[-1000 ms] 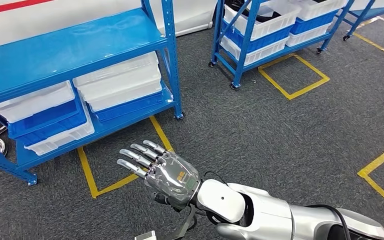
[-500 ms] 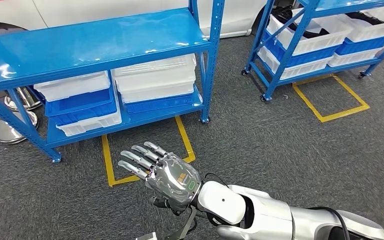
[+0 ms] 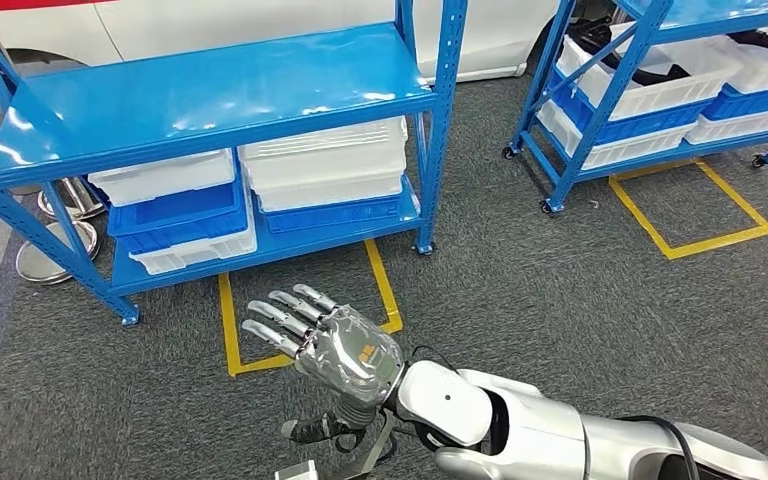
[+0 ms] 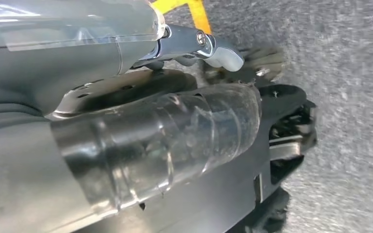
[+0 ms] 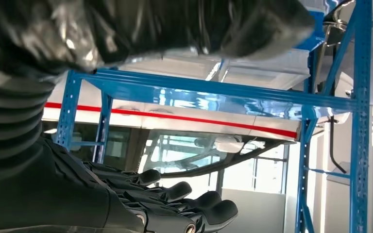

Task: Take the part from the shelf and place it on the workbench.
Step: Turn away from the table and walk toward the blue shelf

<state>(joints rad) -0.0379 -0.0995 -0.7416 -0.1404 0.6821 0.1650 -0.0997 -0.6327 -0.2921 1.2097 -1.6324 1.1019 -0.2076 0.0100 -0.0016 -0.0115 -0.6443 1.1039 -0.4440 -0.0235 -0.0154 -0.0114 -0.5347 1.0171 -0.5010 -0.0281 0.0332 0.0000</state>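
The right hand (image 3: 340,350) is raised in front of the body above the grey carpet (image 3: 560,300), back plate upward, fingers (image 3: 275,320) extended and spread, holding nothing. In the right wrist view the same hand (image 5: 165,204) shows dark fingertips reaching toward the blue frame, with nothing between them.

The left hand (image 4: 141,131) appears close up in the left wrist view as a silver body over the carpet; whether it is released or clenched cannot be determined.

The near shelf (image 3: 210,90), a blue steel rack, stands ahead of the right hand. Its upper deck is bare blue metal. On its lower level sit stacked white and blue bins (image 3: 260,185), side by side. The part cannot be identified in any bin.

A second blue rack (image 3: 600,90) stands to the right, carrying further bins. Yellow floor tape (image 3: 310,310) marks a bay at the near shelf's foot.
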